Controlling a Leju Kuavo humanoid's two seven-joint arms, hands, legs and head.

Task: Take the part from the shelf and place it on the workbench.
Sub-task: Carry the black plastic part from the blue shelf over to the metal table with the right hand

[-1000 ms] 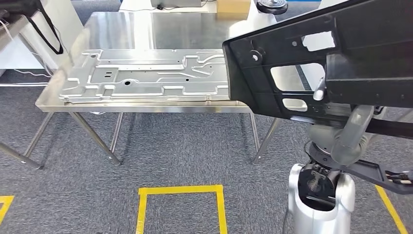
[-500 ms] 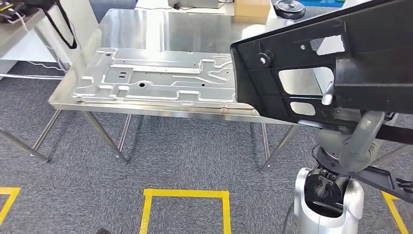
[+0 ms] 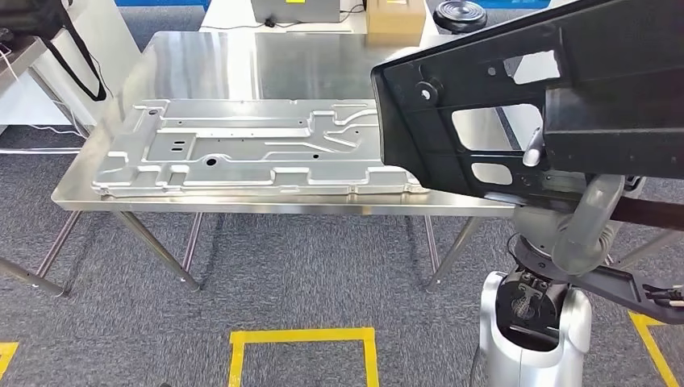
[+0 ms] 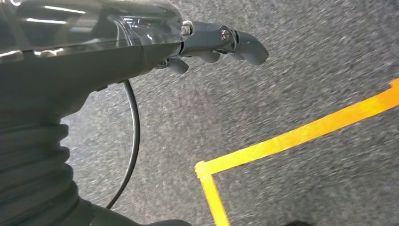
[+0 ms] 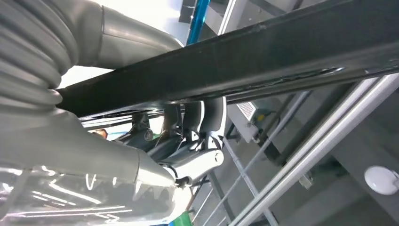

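Observation:
The part, a large black plastic frame [image 3: 516,105] with cut-out windows, hangs tilted in the air at the right of the head view, its near corner over the right end of the steel workbench [image 3: 242,56]. My right arm [image 3: 582,226] reaches up beneath it. In the right wrist view my right hand [image 5: 197,127] curls its fingers around the edge of the black frame [image 5: 263,61] and holds it. My left hand [image 4: 221,42] hangs over the grey carpet with nothing in it, fingers loosely extended.
A big stamped sheet-metal panel [image 3: 242,145] covers the front half of the workbench. A cardboard box [image 3: 395,16] and a black round object [image 3: 458,14] sit beyond its far edge. Yellow tape [image 3: 302,334] marks a square on the carpet.
The whole head view has shifted, so the camera moved; the workbench now sits lower and further left in the picture. The black frame stays held the same way in my right hand.

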